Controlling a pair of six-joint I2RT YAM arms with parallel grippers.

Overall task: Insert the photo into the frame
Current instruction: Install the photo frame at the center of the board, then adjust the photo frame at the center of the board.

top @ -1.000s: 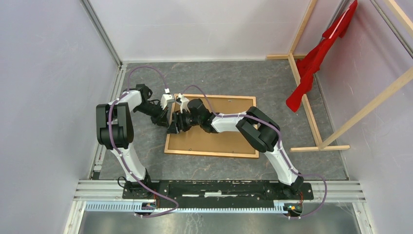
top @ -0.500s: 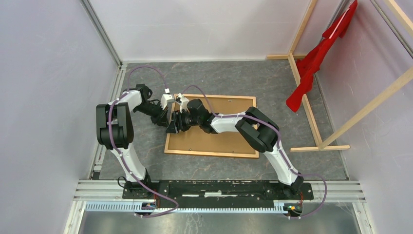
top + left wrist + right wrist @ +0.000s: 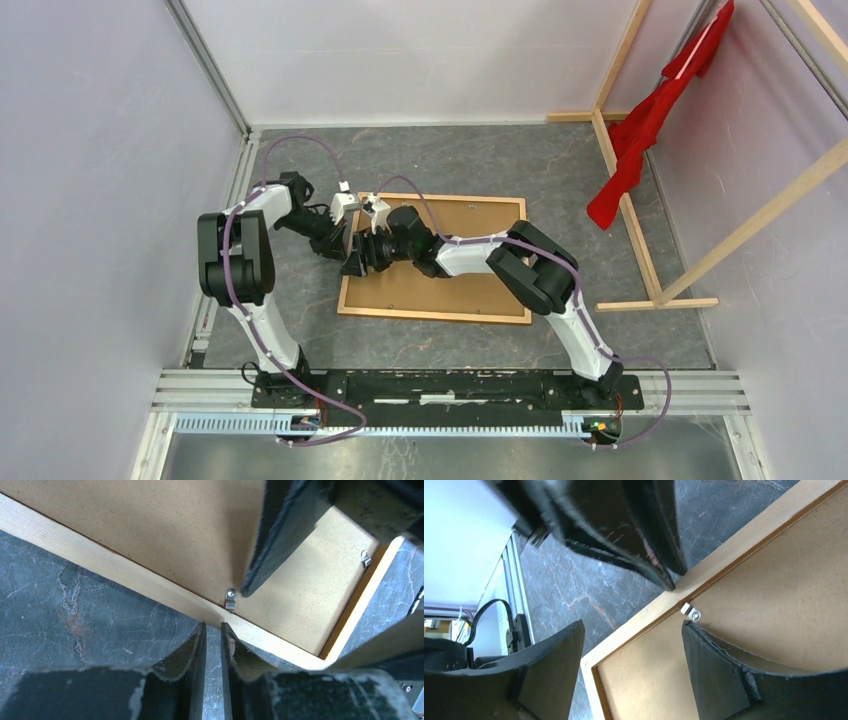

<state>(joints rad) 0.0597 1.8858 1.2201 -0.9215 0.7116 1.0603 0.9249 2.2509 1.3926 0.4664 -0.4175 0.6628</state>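
Note:
The frame (image 3: 432,316) lies face down on the grey floor, with the plain brown backing board (image 3: 470,285) filling it. The photo is not visible. Both grippers meet at the frame's left rail (image 3: 100,562). My left gripper (image 3: 214,626) is shut with only a thin slit between its tips and holds nothing. It touches the outer edge of the rail beside a small metal clip (image 3: 230,599). My right gripper (image 3: 631,627) is open and straddles the same rail (image 3: 744,545). One of its fingers rests on the board next to the clip (image 3: 690,612).
Pale wooden beams (image 3: 640,250) with a red cloth (image 3: 640,130) stand at the right. White walls close in the left and back. An aluminium rail (image 3: 215,290) runs along the left wall beside the frame. A second clip (image 3: 366,559) sits on the frame's adjoining rail.
My right gripper has opened wider at the frame's left rail. The left gripper has hardly moved.

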